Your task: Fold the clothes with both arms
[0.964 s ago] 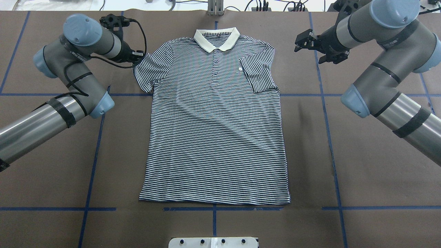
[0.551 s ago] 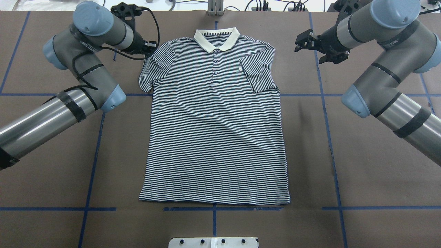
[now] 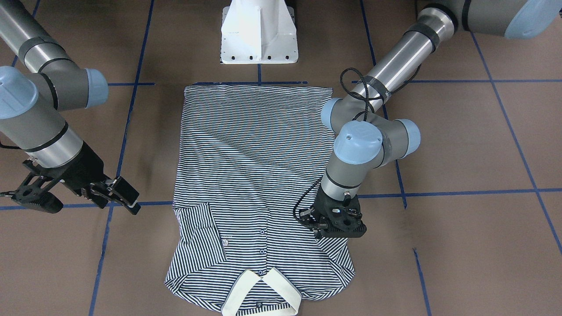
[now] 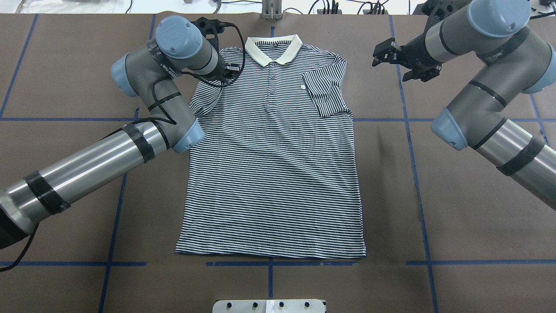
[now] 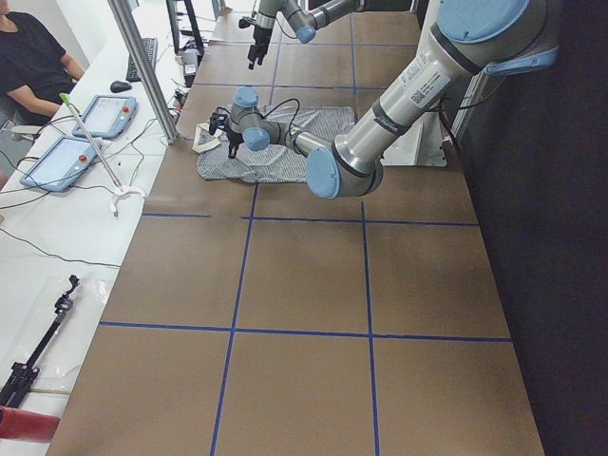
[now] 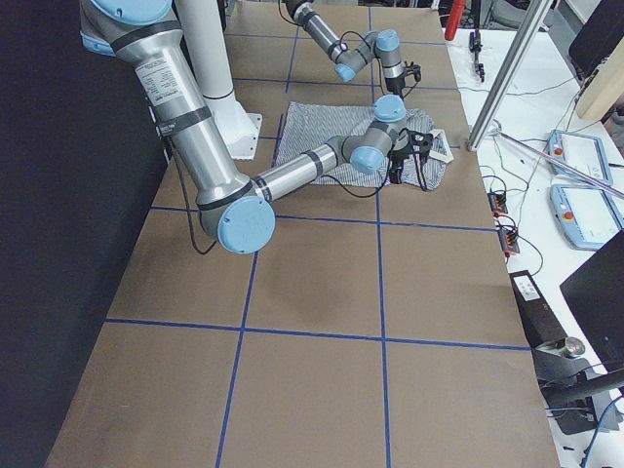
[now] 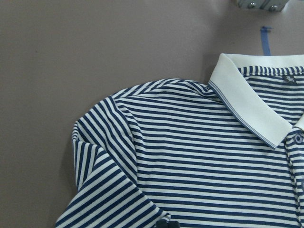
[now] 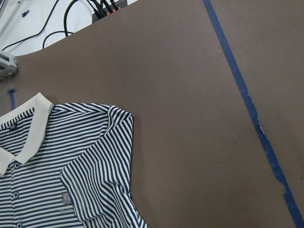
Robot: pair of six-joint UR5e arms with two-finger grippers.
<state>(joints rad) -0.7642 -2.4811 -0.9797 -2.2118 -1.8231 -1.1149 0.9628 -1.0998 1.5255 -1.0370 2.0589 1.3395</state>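
The striped polo shirt [image 4: 273, 165] lies flat, face up, collar [image 4: 273, 48] at the far edge. Its sleeve on the overhead view's right [image 4: 323, 93] is folded in over the chest. My left gripper [image 4: 230, 71] is shut on the other sleeve [image 4: 204, 98] and holds it over the shirt's shoulder; it also shows in the front-facing view [image 3: 336, 226]. The left wrist view shows that sleeve [image 7: 95, 156] bunched and creased. My right gripper [image 4: 378, 53] hovers open and empty over bare table, right of the shirt's shoulder.
The white pedestal base [image 3: 259, 35] stands at the near table edge by the shirt hem. Blue tape lines [image 4: 412, 152] cross the brown table. Cables [image 4: 330, 6] lie along the far edge. An operator [image 5: 38, 57] and tablets sit beyond it.
My left gripper has moved right and inward, pulling the sleeve from the table onto the shirt's shoulder. The right arm has barely moved.
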